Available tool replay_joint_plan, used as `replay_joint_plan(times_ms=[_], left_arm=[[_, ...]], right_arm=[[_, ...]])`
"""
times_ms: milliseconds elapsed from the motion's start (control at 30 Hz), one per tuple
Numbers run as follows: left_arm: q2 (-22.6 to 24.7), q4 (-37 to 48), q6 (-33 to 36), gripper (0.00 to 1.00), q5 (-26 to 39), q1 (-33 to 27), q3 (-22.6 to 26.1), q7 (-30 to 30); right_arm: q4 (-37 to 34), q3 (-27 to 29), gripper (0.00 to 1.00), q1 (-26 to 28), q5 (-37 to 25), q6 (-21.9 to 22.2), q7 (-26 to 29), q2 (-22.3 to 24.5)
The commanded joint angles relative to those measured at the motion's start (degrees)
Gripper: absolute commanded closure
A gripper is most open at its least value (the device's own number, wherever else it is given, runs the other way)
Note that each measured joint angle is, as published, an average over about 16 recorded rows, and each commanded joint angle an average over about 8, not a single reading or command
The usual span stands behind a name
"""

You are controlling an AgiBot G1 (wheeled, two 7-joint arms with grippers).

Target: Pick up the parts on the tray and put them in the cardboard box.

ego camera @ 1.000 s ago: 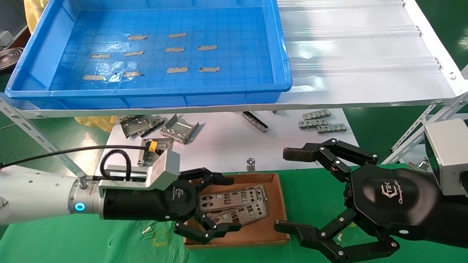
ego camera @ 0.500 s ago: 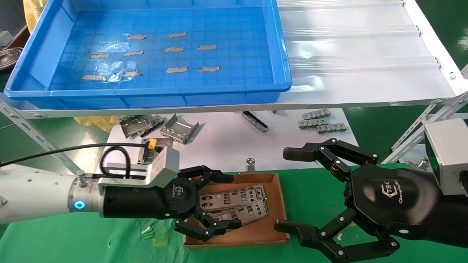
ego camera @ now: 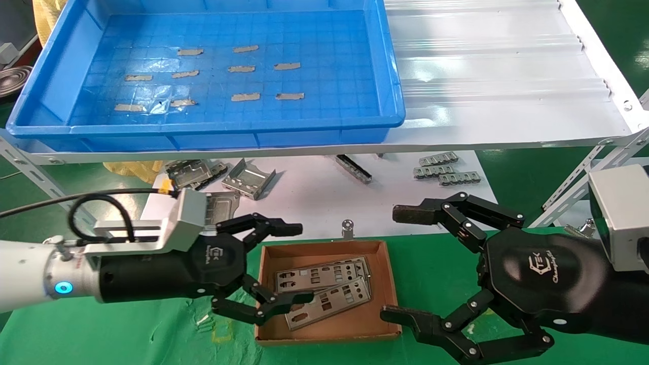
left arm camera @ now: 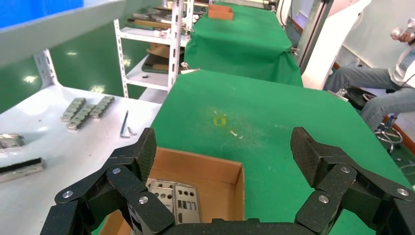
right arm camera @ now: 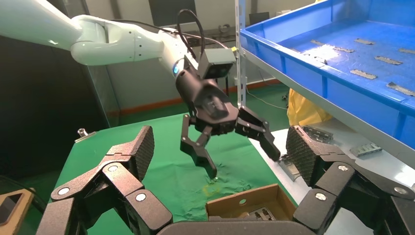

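Observation:
At least three silver-grey punched plates point(ego camera: 324, 276) lie overlapping in the brown cardboard box point(ego camera: 391, 284) on the green cloth. They also show in the left wrist view point(left arm camera: 178, 200) inside the box point(left arm camera: 205, 169). The blue tray point(ego camera: 390, 76) on the upper shelf holds only grey tape strips. My left gripper point(ego camera: 299, 263) is open and empty, its fingers spanning the box's left end a little above it. My right gripper point(ego camera: 398, 263) is open and empty just right of the box. The right wrist view shows the left gripper point(right arm camera: 242, 162) above the box point(right arm camera: 244, 200).
Folded grey brackets point(ego camera: 248, 178) and small ridged strips point(ego camera: 441, 172) lie on the white lower shelf behind the box. A white corrugated sheet point(ego camera: 497, 66) lies right of the tray. Angled metal shelf struts stand at both sides. A seated person point(left arm camera: 386, 83) shows far off.
My left gripper has risen and drawn back a little to the left, still over the box's left end, open and empty. The plates lie where they were. The right arm has not moved.

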Motion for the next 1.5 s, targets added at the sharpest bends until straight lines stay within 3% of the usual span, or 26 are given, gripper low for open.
replay_joint_plan(times_ms=[33, 1500], left_arm=[[-0.97, -1.79, -0.21, 0.0, -0.6, 0.75, -0.77, -0.84], [-20.96, -38.61, -4.39, 0.0, -13.03, 16.15, -16.58, -17.94]], right_arm=[[0.0, 0.0, 0.0, 0.0, 0.0, 0.0, 0.0, 0.0], [-0.01, 0.0, 0.0, -0.01, 0.01, 0.01, 0.0, 0.0]])
